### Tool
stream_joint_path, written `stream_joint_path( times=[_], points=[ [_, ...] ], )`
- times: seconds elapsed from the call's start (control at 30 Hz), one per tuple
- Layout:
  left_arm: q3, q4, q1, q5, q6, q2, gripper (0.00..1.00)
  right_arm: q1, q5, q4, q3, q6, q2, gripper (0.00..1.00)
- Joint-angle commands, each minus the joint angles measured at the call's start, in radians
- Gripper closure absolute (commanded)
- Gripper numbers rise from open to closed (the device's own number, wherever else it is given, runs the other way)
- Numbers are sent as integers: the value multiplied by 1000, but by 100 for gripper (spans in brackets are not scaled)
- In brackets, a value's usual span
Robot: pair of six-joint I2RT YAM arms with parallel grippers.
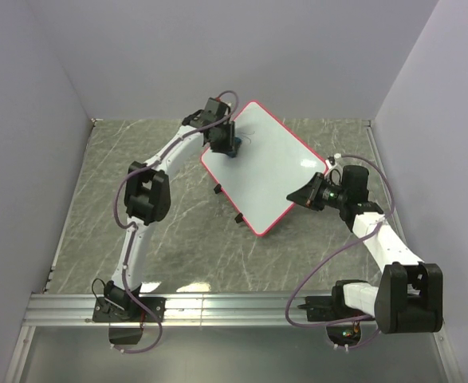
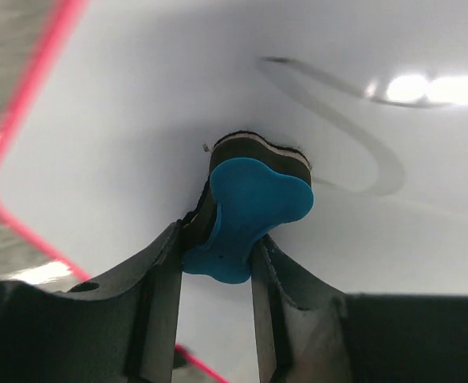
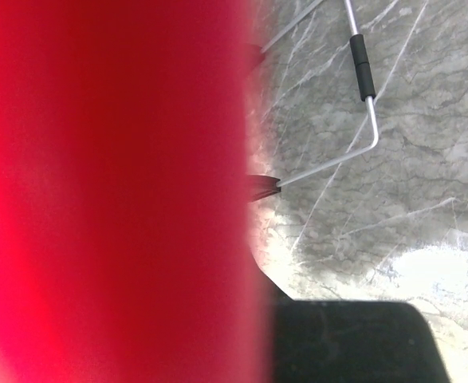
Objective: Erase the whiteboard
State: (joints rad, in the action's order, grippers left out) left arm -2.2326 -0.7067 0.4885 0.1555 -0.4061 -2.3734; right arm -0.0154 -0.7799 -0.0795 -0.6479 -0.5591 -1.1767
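While the left gripper [image 2: 222, 251] pinches a small blue-handled eraser with a black felt pad [image 2: 253, 199] (jaws nearly shut around the narrow waist of its handle), the pad sits flat against the large white rectangular whiteboard with the thin red-pink rim [image 1: 265, 163]. The whiteboard lies at an angle across the far middle of the grey marbled worktop [image 1: 122, 159]. Its 2 small black feet [image 1: 238, 217] show along its near-left edge, and the eraser is near its far-left corner.

The right gripper [image 1: 308, 194] meets the rim at the whiteboard's right-hand corner. In the right wrist view the red rim fills the left half as a blur and the fingers are not clearly shown. The gripper is fully closed, though, and I judge it is clamped on the rim to steady the whiteboard. A thin bent wire stand with a black sleeve [image 3: 367, 88] shows against the worktop beyond.

As for progress, the wiping looks under way but not finished — 1 faint looping grey stroke [image 2: 337, 120] curves across the surface just beyond the eraser. Most of the whiteboard looks clean in the top view, apart from a small dark trace beside the eraser. What is left, by my reckoning, is a pass or 2 over that loop.
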Motion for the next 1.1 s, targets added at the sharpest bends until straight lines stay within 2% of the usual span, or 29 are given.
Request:
stream_joint_path(
  times=[0.0,0.1,0.2,0.33,0.37,0.47,0.57,0.7,0.8,0.97,1.07],
  points=[
    [118,-19,21,-83,33,-76,100,-47,-68,-146,-33,114,-23,100],
    [219,22,27,-51,24,-18,100,-47,-74,-143,-47,117,-49,100],
    [252,67,53,-2,21,26,100,-47,-81,-122,-45,110,-66,100],
    [182,108,96,90,18,52,100,-49,-93,-109,-44,108,-78,100],
    [162,148,99,143,9,59,100,-49,-91,-121,-47,113,-84,100],
    [85,231,99,185,-37,56,100,-52,-91,-146,-50,128,-86,100],
    [-1,277,96,165,-53,22,100,-64,-88,-166,-52,136,-89,100],
    [-119,257,64,29,-97,-58,100,-87,-91,-175,-30,117,-78,100],
    [-124,239,21,-8,-120,-112,100,-116,-85,-193,-15,102,-51,100],
    [-151,133,-16,-74,-73,-216,100,-135,-81,-207,-9,90,-41,100],
    [-92,95,-36,-77,-56,-213,100,-135,-76,-224,-30,105,-61,100]
  ],
)
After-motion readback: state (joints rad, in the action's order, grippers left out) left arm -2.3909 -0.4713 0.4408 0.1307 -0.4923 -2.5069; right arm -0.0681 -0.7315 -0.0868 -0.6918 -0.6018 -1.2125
